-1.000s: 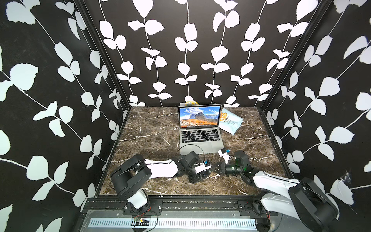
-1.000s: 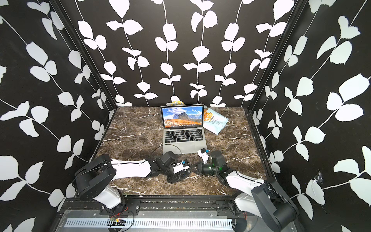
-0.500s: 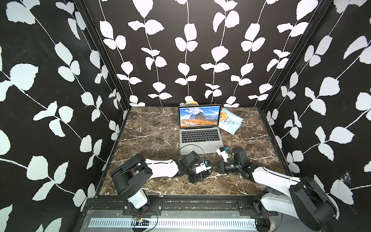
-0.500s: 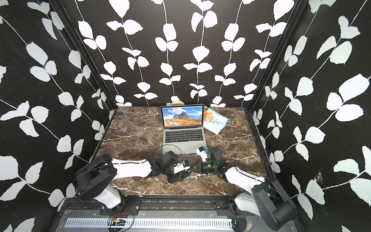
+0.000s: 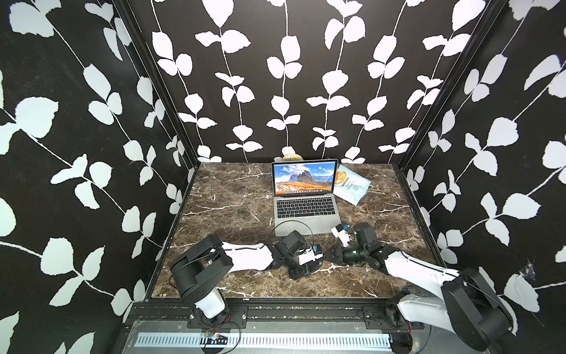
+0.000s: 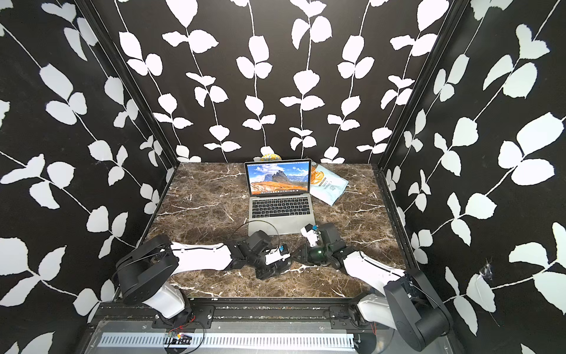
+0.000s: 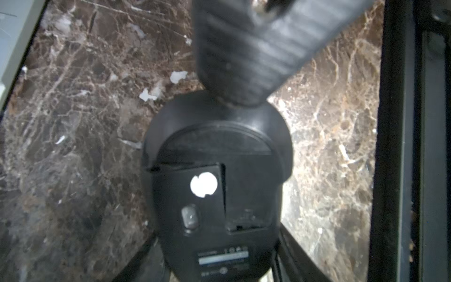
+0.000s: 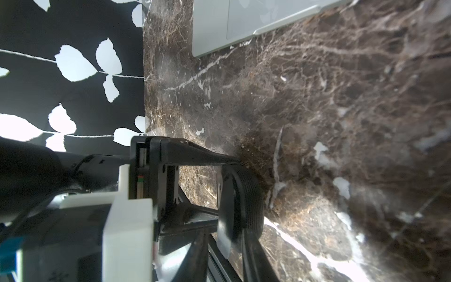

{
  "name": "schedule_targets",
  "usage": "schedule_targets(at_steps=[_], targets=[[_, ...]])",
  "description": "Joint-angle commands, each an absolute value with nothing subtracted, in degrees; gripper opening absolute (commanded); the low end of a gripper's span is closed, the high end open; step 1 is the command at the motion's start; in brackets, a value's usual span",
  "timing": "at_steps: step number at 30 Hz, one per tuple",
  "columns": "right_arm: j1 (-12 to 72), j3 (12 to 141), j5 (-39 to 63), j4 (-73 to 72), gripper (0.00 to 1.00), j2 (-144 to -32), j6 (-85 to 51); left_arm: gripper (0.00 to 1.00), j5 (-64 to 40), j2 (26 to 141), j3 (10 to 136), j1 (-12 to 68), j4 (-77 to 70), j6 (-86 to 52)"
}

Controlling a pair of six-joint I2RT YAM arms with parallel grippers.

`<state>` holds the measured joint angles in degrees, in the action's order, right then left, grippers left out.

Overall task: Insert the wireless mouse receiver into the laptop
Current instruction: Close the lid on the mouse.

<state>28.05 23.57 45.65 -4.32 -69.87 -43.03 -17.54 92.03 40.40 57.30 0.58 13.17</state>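
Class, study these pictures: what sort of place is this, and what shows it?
Probably a robot test booth: leaf-patterned walls enclose a marble-look tabletop, with a left arm and right arm mounted at its front.

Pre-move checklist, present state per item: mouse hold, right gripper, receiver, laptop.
1. Hold: left gripper clamps the wireless mouse, underside towards its wrist camera: ok.
2. Approach: right gripper is at the mouse, with one finger at its end: ok. Open or shut: slightly open.
3. Target: receiver found: cannot tell, since no view shows one clearly.
4. Destination: laptop is open and flat on the table: ok.
5. Port in sight: not ok, as no view shows one.
6. Obstruction: packet lies beside the laptop's right rear. Whether it blocks a port: cannot tell.
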Motion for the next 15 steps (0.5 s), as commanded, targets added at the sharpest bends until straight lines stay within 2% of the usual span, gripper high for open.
schedule_targets(at_steps=[1,3,7,15], targets=[[27.6,25.2,44.0,-3.3,0.29,-68.4,-41.8,0.32,-17.2,94.3,40.0,57.7,6.7,13.2],[27.4,25.6,41.5,-0.7,0.32,-66.3,-41.0,0.32,-17.1,94.5,40.1,57.8,7.0,13.2],[27.5,25.8,41.1,1.5,0.50,-66.1,-39.4,0.32,-17.1,94.6,40.3,57.9,7.1,13.2],[28.8,25.3,46.1,-1.5,0.61,-71.6,-37.4,0.31,-17.0,94.8,40.4,58.0,7.5,13.4]])
